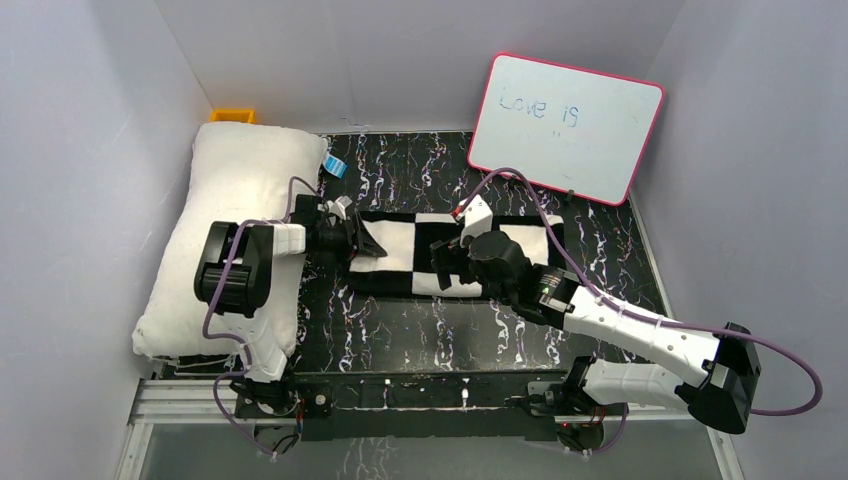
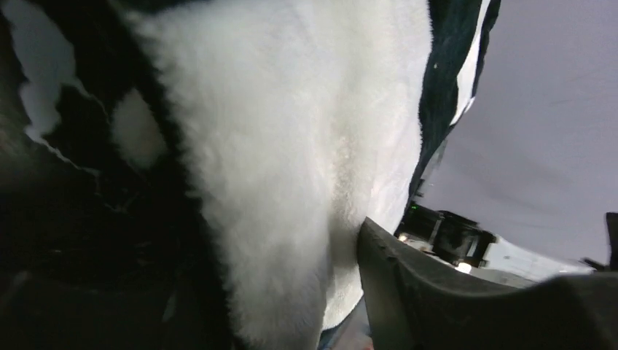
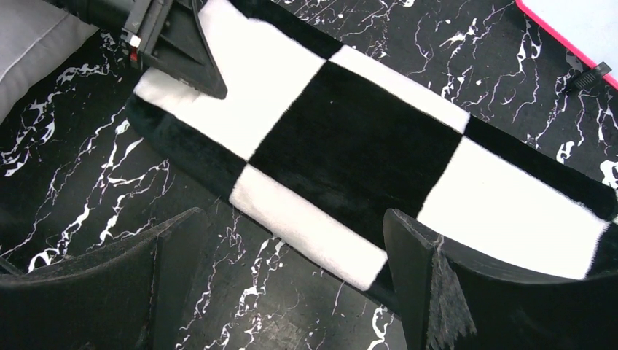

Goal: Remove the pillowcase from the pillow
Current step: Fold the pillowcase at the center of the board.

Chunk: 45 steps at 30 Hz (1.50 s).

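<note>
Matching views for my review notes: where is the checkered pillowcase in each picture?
Top external: pillowcase lies flat mid-table.
Left wrist: it fills left and centre, close up.
Right wrist: diagonal band, upper left to lower right.
Shared landmark: left gripper at its left end; upper left in right wrist.

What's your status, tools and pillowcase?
Right tool open above pillowcase. Left tool at its left end, grip unclear. Pillow bare, at left. Nothing blocking.
</note>
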Motion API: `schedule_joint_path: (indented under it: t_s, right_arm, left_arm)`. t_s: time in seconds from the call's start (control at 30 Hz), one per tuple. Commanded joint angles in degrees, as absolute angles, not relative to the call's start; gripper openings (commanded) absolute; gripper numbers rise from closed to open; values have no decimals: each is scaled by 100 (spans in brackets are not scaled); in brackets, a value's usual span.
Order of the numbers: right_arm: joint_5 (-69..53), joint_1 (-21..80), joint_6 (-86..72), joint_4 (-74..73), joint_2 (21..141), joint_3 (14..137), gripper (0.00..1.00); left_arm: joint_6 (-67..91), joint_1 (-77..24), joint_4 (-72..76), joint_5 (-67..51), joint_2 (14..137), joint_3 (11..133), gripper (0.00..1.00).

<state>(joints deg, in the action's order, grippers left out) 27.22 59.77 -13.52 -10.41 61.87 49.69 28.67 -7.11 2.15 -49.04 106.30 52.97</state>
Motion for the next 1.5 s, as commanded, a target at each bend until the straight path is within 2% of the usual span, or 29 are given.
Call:
schedule_joint_path:
  t_s: [0.0, 0.03, 0.07, 0.1, 0.23, 0.3, 0.53, 0.73, 0.8, 0.93, 1.1, 1.17, 1.23, 1.33, 1.47]
  right_arm:
    - [2700, 6002, -1370, -773, 6136, 4921, 99]
    - [2688, 6007, -1371, -773, 6147, 4922, 98]
    - [2685, 6003, -1371, -769, 6159, 4920, 99]
    - [2681, 6003, -1363, -767, 6175, 4922, 99]
    - [2708, 6003, -1297, -826, 6179, 4975, 99]
    - [2751, 6003, -1232, -879, 6150, 5016, 99]
    - [2699, 6003, -987, -1060, 6139, 5368, 99]
    - [2684, 5990, -756, -1333, 6064, 6143, 99]
    - [2711, 5994, -703, -1531, 6045, 6482, 99]
    - [2711, 5994, -660, -1822, 5881, 6919, 98]
    - [2614, 5994, -620, -1914, 5517, 6904, 98]
    - [2581, 5994, -638, -2006, 5404, 6849, 99]
    - [2567, 5994, -650, -2078, 5307, 6765, 99]
    - [2633, 5994, -659, -2062, 5151, 6638, 99]
    - [3001, 5994, -696, -2083, 4905, 6621, 99]
  left_arm:
    - [3190, -948, 231, -4740, 10992, 4846, 48]
    - [3278, -949, 371, -4807, 10989, 4809, 37]
    - [3357, -947, 506, -4882, 10980, 4770, 10]
    - [3418, -949, 613, -4911, 10951, 4748, 0]
    - [3593, -931, 808, -4930, 10550, 4772, 0]
    - [3440, -848, 375, -4778, 10198, 5112, 0]
    - [2128, -182, -2291, -3820, 9307, 7767, 0]
    - [1824, 942, -3152, -3512, 9079, 9302, 0]
    - [1607, 1117, -3631, -3131, 9127, 10209, 0]
    - [1017, 1110, -4857, -2571, 9549, 12801, 0]
    - [702, 1070, -4295, -2858, 8847, 12961, 0]
    - [787, 890, -4256, -3099, 8710, 12886, 0]
    - [819, 213, -4240, -2886, 8613, 12626, 0]
    - [713, -1357, -4137, -1865, 8675, 11991, 0]
    - [753, -2818, -4225, -529, 9511, 11960, 0]
